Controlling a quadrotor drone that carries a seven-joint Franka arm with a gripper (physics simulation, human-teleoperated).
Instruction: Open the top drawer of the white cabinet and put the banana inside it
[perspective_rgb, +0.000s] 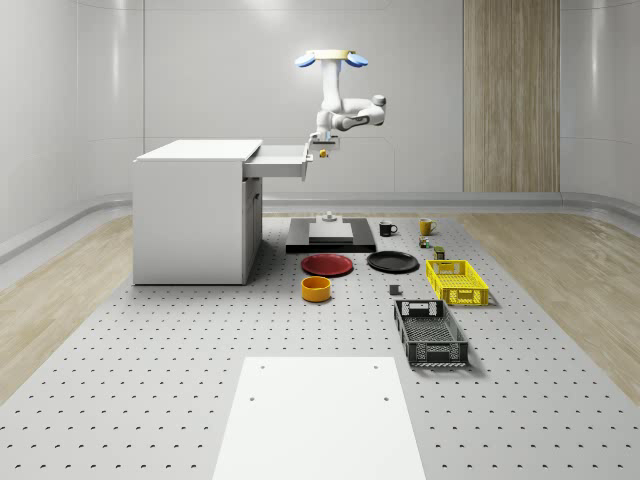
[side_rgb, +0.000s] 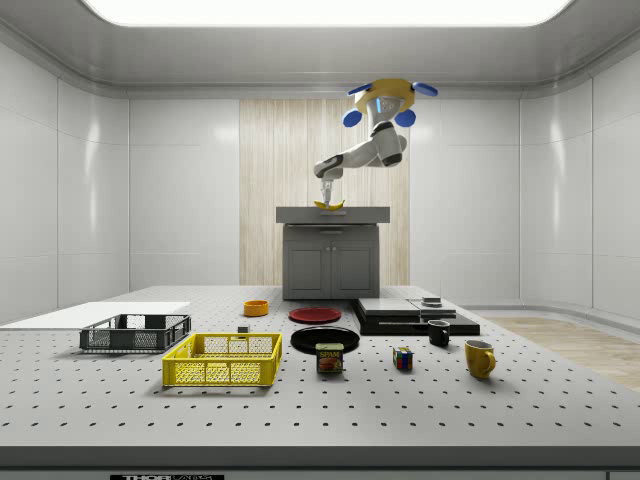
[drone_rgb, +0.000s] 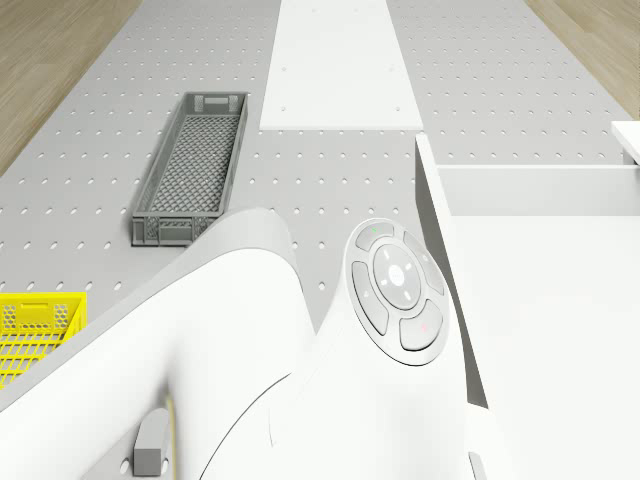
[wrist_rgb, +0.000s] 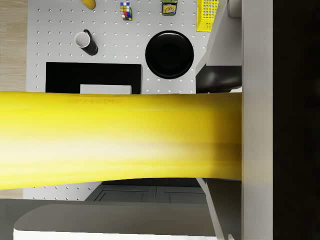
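Pale panelled walls (perspective_rgb: 200, 60) with one vertical wood-grain strip (perspective_rgb: 510, 95) enclose a perforated grey floor (perspective_rgb: 150, 380), wooden flooring (perspective_rgb: 560, 270) along both sides, under a bright ceiling light (side_rgb: 325, 10).

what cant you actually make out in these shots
- Gripper fingers: too small in the whole-scene view.
- Inside of the open white top drawer: hidden by its front wall there.
- Long yellow banana: ends cut off in the wrist view.
- Yellow-lidded can label: too small, whole-scene view.

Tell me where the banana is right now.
The banana is in the end effector, just outside the front of the open top drawer, on the whole-scene view's right of the cabinet, below the hovering drone.
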